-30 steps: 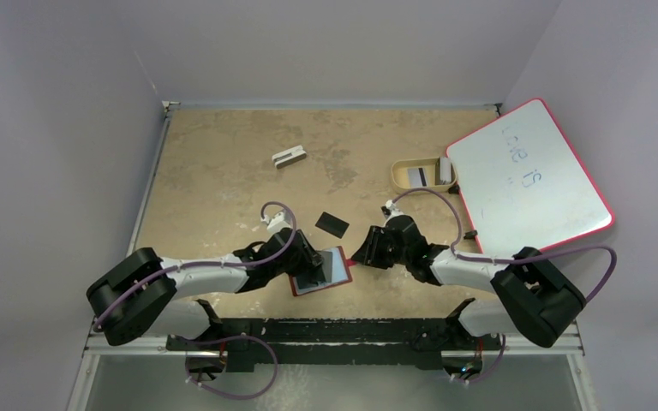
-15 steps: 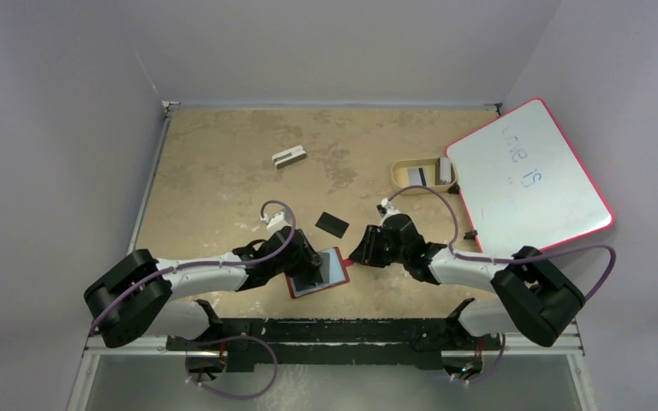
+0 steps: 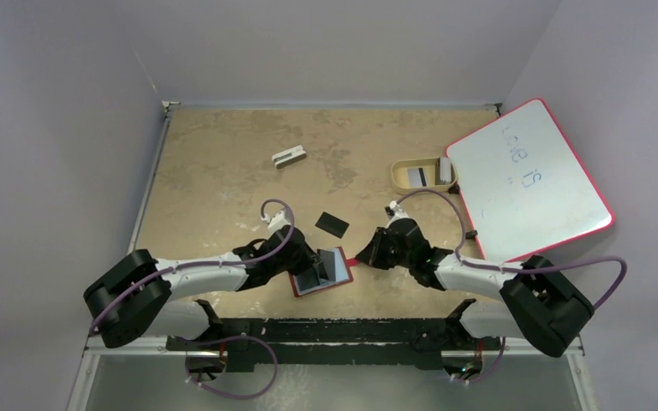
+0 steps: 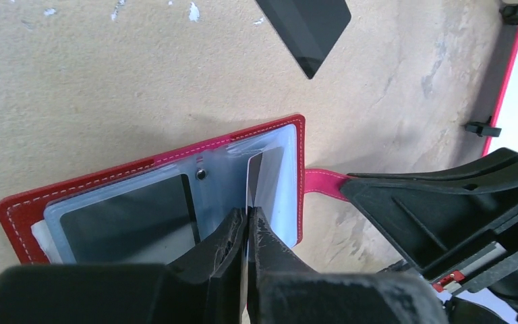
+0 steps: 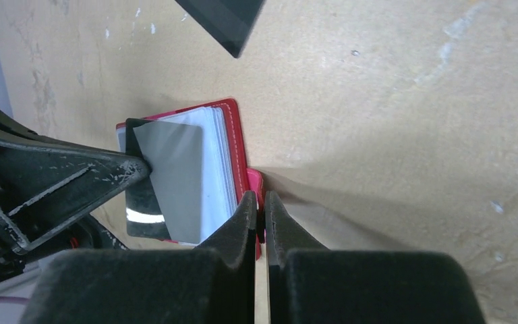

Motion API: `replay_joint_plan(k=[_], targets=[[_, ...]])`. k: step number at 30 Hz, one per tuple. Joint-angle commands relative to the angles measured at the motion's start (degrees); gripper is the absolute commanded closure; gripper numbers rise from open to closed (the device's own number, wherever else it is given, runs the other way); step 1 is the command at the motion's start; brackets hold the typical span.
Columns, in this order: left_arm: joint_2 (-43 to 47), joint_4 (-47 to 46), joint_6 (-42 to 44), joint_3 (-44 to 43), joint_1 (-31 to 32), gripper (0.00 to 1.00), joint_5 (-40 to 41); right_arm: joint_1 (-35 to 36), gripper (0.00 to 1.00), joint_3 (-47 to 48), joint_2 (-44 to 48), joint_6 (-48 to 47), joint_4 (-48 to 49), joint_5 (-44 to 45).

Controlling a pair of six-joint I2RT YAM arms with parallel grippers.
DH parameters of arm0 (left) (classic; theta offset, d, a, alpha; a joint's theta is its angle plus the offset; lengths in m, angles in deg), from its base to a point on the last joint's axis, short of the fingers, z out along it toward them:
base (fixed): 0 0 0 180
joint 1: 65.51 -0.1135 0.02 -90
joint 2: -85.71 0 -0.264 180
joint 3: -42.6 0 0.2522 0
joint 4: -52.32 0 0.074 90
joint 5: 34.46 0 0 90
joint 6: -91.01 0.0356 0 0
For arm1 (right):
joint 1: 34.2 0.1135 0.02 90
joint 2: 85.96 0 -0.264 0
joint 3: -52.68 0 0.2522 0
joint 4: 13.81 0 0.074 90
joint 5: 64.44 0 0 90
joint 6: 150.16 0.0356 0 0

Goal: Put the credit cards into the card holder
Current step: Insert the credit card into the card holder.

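With the left gripper [image 4: 246,223] clenched on 1 grey credit card [image 5: 175,182] standing on edge over the open card holder [image 4: 299,182], and the right gripper [image 5: 260,202] pinching its strap [image 4: 324,182], the card probably needed sliding squarely into a clear sleeve [image 4: 276,169].

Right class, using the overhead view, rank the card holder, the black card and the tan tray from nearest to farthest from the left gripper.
1. The card holder: directly under the left gripper, which pinches a grey card over it.
2. The black card: just beyond the holder, farther from the arms.
3. The tan tray: far off to the right, beside the whiteboard.
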Motion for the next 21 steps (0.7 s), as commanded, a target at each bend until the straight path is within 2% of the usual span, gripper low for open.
replay_joint_plan(k=[1, 4, 12, 15, 21], targets=[[-2.1, -4.4, -3.5, 1.2, 1.2, 1.00, -0.2, 0.4, 1.00, -2.1, 2.2, 3.6, 2.2, 2.4], [-3.8, -5.2, -5.1, 0.9, 2.9, 0.98, 1.0, 0.4, 1.00, -3.5, 2.5, 5.4, 3.4, 2.8], [-1.7, 5.1, -3.6, -3.2, 3.8, 0.71, 5.9, 0.4, 1.00, -3.4, 2.6, 5.3, 3.2, 2.6], [-0.7, 9.1, -2.5, -5.5, 3.9, 0.67, 7.3, 0.4, 1.00, -3.2, 2.8, 4.9, 2.9, 2.7], [-2.1, 11.0, -2.3, -6.3, 3.9, 0.63, 6.5, 0.4, 1.00, -2.8, 2.8, 4.5, 2.4, 2.8]])
